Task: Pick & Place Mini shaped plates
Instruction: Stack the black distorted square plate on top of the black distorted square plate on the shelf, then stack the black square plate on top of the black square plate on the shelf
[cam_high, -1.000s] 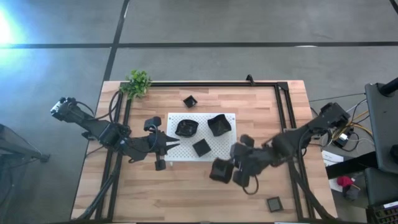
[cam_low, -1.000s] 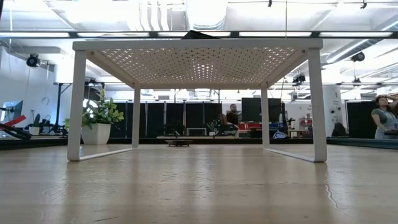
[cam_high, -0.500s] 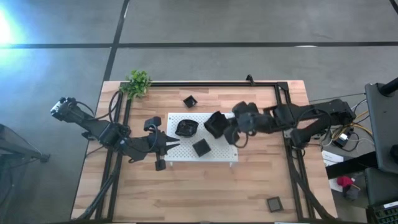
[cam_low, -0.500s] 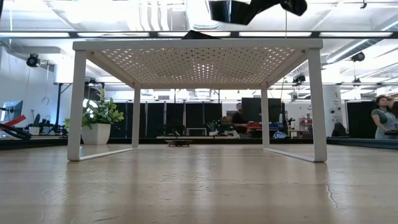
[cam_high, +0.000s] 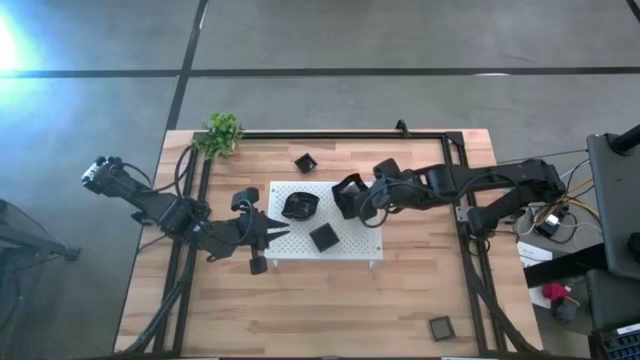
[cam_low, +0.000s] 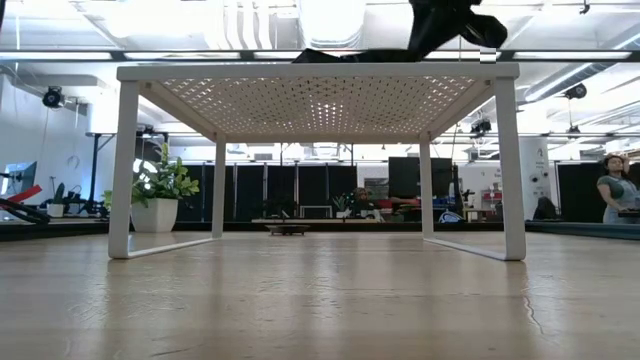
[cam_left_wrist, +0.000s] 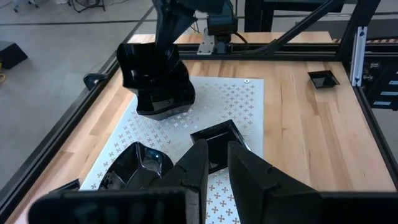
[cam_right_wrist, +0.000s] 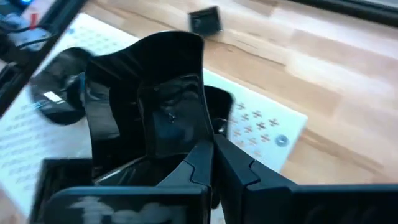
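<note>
Three glossy black plates (cam_high: 300, 206) on perforated white board (cam_high: 360, 240); right jaws pinch wavy plate (cam_right_wrist: 152, 106); left jaws spread.

Right hand (cam_high: 358, 199) clamped shut; left hand (cam_high: 268, 236) high, parted.

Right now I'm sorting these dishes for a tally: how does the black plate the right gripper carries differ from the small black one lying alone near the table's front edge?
The carried plate is pinched in the right gripper over the white board; the lone plate lies flat on bare wood. The carried plate looks larger, with tall wavy walls, while the lone plate is a small, shallow square. Both are dark.
</note>
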